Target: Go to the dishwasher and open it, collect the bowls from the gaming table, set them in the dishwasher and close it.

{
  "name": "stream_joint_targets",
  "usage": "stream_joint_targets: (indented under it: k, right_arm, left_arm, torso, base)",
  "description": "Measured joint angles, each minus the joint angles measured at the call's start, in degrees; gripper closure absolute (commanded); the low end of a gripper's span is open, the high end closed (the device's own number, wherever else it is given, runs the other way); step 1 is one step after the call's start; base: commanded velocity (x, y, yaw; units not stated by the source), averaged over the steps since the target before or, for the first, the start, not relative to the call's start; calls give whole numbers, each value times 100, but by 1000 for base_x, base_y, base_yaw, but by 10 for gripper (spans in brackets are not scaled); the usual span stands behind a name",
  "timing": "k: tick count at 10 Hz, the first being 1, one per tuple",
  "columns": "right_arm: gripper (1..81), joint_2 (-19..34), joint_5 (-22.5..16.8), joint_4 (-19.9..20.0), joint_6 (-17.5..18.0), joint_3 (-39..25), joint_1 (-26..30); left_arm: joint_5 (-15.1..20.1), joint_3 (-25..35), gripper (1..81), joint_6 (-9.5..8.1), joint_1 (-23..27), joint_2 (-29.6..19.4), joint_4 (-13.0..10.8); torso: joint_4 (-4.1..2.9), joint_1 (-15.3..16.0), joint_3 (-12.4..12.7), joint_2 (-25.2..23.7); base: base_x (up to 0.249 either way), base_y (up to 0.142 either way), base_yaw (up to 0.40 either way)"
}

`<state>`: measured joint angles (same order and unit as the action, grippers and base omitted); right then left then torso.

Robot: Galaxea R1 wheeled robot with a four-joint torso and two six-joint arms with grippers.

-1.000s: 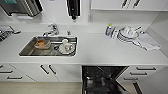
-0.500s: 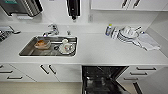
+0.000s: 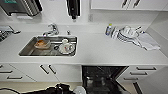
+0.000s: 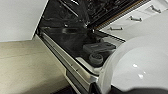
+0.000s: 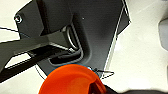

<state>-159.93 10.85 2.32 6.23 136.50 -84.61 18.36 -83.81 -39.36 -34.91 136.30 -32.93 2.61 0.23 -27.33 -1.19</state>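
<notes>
Facing a white tabletop [image 3: 100, 51] with a steel sink [image 3: 30, 51] sunk into it. Lying in the sink: a pale orange dish [image 3: 42, 44] and, just beside it, a white patterned dish [image 3: 66, 47]. Standing behind the sink, a tap [image 3: 51, 30]. Sitting towards the far right of the tabletop: a small bottle [image 3: 108, 29], a stack of white plates [image 3: 126, 33] and a folded cloth [image 3: 148, 41] touching the stack.

Standing open under the tabletop, right of the sink, the dishwasher [image 3: 103, 77], showing its dark inside, with white drawer fronts [image 3: 141, 71] on either side. In the left wrist view, showing its door lowered over a beige floor [image 4: 22, 67], with a dark rack above and a round dark fitting on the door's inner face.

Reaching in at the bottom edge of the head view, the dark left arm [image 3: 58, 89]. Holding a pale bowl [image 4: 140, 67] above the lowered door, the left gripper [image 4: 130, 90], its fingers clamped on the bowl's near rim.

Holding the orange-red bowl [image 5: 71, 80] close under the right wrist camera, the right gripper [image 5: 100, 88], its fingers clamped on the rim, with the robot's dark base and pale floor behind.
</notes>
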Motion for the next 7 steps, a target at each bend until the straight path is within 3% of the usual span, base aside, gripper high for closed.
stream_joint_targets:
  k: [3,7]
  right_arm:
    - [811,-57,0,0,0,11,30]
    - [811,-99,0,0,0,13,28]
  left_arm:
    - [429,-127,811,-247,383,658,21]
    - [730,-642,811,-291,407,1590,21]
  torso:
    - [0,2,0,2]
    - [0,2,-2,4]
  base:
    - [0,0,0]
    - [0,0,0]
